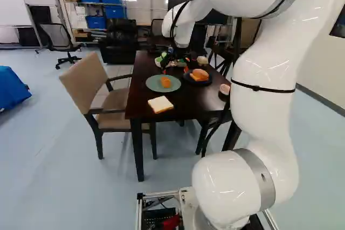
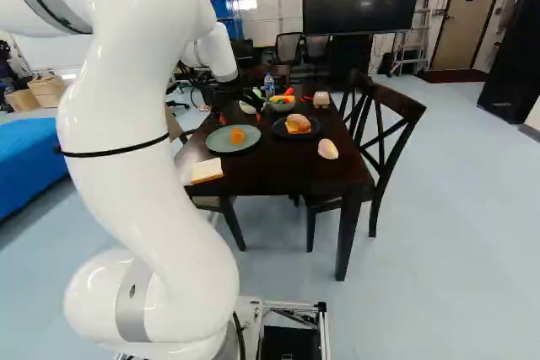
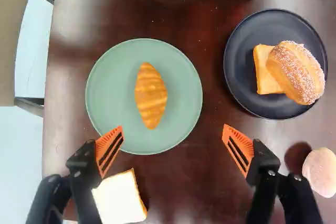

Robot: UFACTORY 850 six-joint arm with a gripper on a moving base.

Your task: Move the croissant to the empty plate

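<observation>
Toward the left edge of the table [image 2: 278, 173], the croissant [image 3: 150, 95] lies on the green plate [image 3: 107, 80], about at the plate's centre, with green surface showing all round it. Its long axis runs roughly along the table's left edge, one pointed tip toward the far edge and the other toward the near edge, the near tip slanting slightly to the right. Above the table, the gripper [image 2: 240, 116] has its two orange-padded fingers spread wide apart with nothing clamped between them. In the wrist view, the croissant is ahead of them, nearer the left finger than the right, and its length runs across the line from finger to finger. Just right of the green plate, the dark plate [image 3: 241, 35] carries a toast slice [image 3: 264, 66] with a bun [image 3: 296, 72] leaning over it. By the near left corner lies a white bread slice [image 3: 118, 198], and near the right edge, a pale roll [image 3: 321, 171]. Farther back stand a bowl [image 2: 281, 108] of colourful pieces and a bottle [image 2: 268, 85]. Beyond the far edge, at the top of the right base view, a dark screen [image 2: 363, 10] displays a clock time in white figures.
</observation>
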